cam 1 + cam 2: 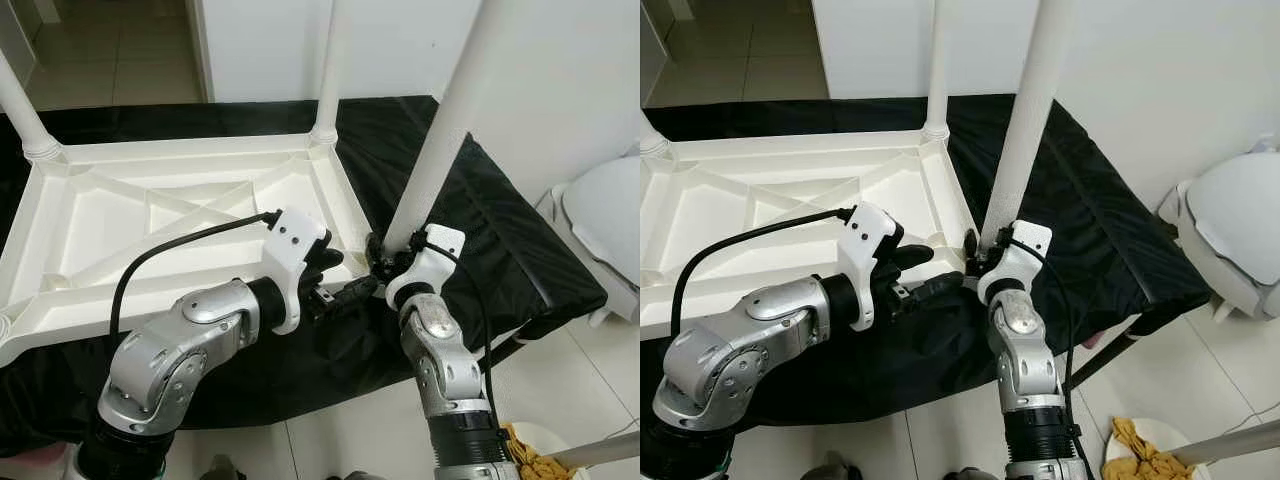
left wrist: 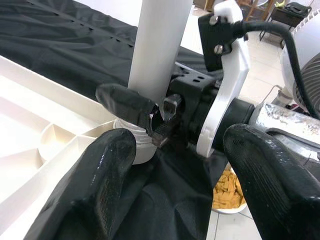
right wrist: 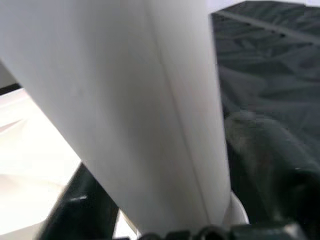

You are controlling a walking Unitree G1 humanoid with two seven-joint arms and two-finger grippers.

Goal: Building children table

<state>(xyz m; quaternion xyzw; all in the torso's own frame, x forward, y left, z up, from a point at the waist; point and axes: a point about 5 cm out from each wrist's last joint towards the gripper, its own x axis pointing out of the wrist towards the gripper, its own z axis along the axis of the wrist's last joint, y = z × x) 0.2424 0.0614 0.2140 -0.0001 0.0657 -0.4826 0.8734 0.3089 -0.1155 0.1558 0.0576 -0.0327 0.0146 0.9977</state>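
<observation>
Right gripper (image 1: 385, 258) is clamped on the table leg (image 1: 440, 130) at the tabletop (image 1: 150, 215) 5 o'clock corner, left gripper (image 1: 345, 285) spread alongside; seating is judged underway, downward twisting needed next.

A black-covered platform (image 1: 520, 250), perhaps a folding bed, stands on pale floor tiles (image 1: 600, 400). On it lies a white plastic tabletop (image 1: 150, 220), upside down, toward the left.

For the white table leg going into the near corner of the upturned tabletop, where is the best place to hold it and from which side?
Low on the round shaft, just above the threaded base, where the right gripper holds the table leg now. Come from the robot's side, the corner's open outer edge: the tabletop ribs block the inner side. The leg leans, so a low grip probably steers its base best. The left gripper is open beside it.
</observation>
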